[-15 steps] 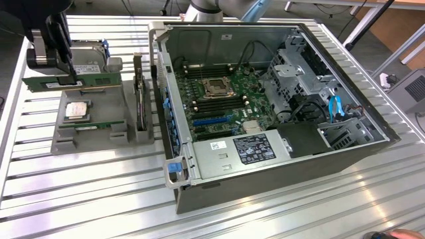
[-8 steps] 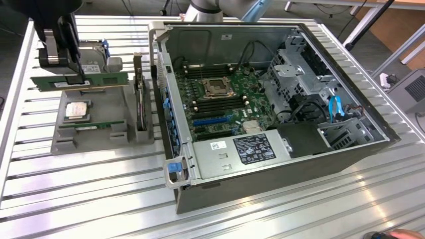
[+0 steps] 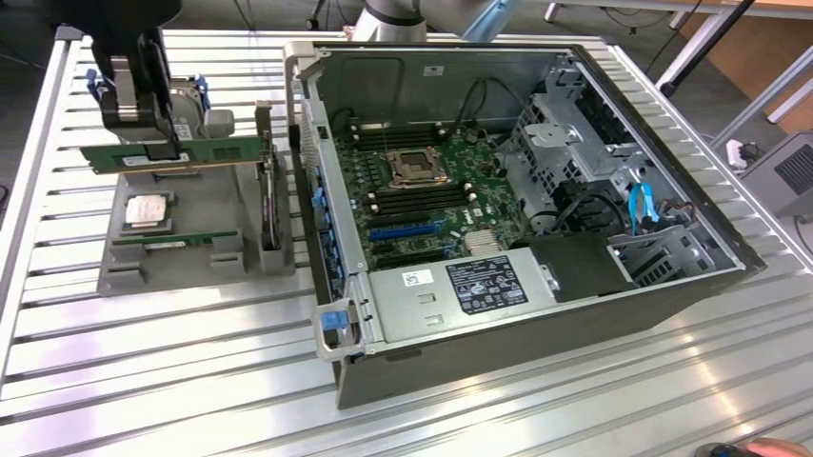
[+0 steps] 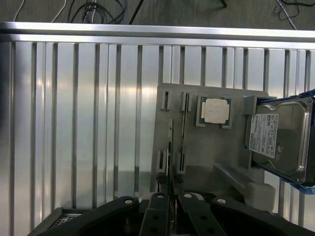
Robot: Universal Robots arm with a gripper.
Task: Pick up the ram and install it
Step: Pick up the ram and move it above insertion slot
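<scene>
Aloft, ram [image 3: 227,150] in tight pincer [image 3: 160,150] above gray holder [image 3: 159,273] with processor [image 3: 148,209] and drive [image 4: 278,137].

Work surface: slatted aluminium table [image 3: 166,381] [image 4: 74,123], with long parallel profiles and dark gaps between them.

Two items lie directly on it. A grey parts fixture [image 3: 128,276] [image 4: 206,152] is toward the exterior view's left. An open desktop computer case [image 3: 508,367] lies on its side just beside it, toward the exterior view's right. Contact between the two cannot be told.
</scene>
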